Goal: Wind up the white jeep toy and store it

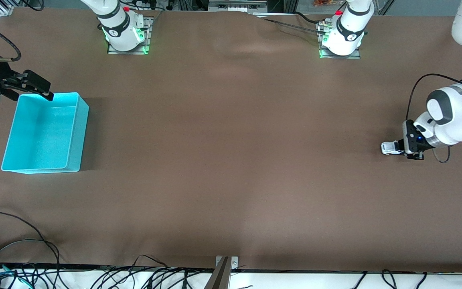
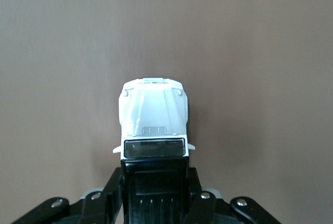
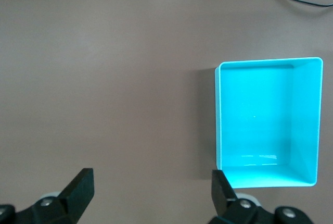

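While the left tool (image 1: 402,147) clamps the rear of the white jeep toy (image 1: 390,147), the little car sits low on the brown desk (image 1: 231,160) near the left arm's end, well apart from the cyan bin (image 1: 45,134). Seen from the left wrist, the white jeep toy (image 2: 153,125) points its hood away from the tool, its black rear roof pinched between the two black fingers (image 2: 112,190), which press against both flanks. At the right arm's end of the desk stands the cyan bin, open side up and with nothing visible inside. Just over the bin's corner that is farthest from the front camera hangs the right tool (image 1: 34,86), waiting with its fingers spread wide apart and holding nothing. From the right wrist, the right tool (image 3: 151,190) shows bare desk between its fingers (image 3: 78,190), with the cyan bin (image 3: 268,125) just beside one of them.
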Robot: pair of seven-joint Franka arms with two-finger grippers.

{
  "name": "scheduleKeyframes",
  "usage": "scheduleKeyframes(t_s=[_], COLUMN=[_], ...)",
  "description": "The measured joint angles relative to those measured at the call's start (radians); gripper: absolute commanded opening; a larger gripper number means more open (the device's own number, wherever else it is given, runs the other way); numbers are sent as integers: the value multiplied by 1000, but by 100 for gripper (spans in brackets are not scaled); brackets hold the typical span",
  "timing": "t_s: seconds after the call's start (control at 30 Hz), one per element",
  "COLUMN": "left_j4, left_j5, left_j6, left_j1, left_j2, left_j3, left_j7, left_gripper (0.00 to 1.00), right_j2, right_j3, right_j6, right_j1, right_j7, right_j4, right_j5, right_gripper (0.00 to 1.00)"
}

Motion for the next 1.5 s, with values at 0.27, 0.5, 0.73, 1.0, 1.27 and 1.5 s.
scheduleKeyframes(t_s=[0.27,0.5,0.73,1.0,1.27,1.5], left_j4=[39,55,68,97,106,131], left_j5=[0,0,0,0,0,0], left_j6=[0,1,0,-7,-16,-83], left_j1=[65,92,105,134,143,144], left_j2=[23,33,41,58,71,107], left_j3=[0,-1,-2,-2,-1,-4], left_j7=[85,125,128,130,132,122], left_gripper=[12,12,12,15,100,100], right_j2=[0,0,0,0,0,0], right_j3=[0,0,0,0,0,0], right_j6=[0,0,0,0,0,0], right_j1=[0,0,0,0,0,0], right_j7=[0,0,0,0,0,0], right_j4=[0,0,0,0,0,0], right_j5=[0,0,0,0,0,0], right_gripper=[100,100,100,100,100,100])
